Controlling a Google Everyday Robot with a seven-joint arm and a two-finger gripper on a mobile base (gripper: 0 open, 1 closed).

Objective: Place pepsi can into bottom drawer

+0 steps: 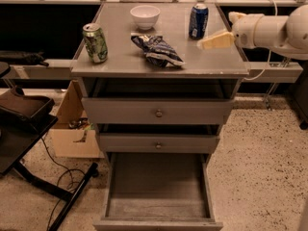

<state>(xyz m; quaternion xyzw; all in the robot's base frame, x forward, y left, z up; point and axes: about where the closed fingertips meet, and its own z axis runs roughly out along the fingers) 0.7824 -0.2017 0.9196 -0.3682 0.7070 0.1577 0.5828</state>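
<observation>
Dark blue pepsi can point(198, 21), silver top; one green can point(95, 43), one bowl point(145, 17); gripper point(204, 43) at its 4 o'clock, open.

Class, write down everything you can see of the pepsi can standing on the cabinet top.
The pepsi can is a small dark blue soda can with white markings and a silver top, and it looks like metal. It stands upright near the back right of the grey cabinet top, to the right of the white bowl. Only the top seems to touch it. The gripper hovers close at its front right, seemingly apart.
</observation>
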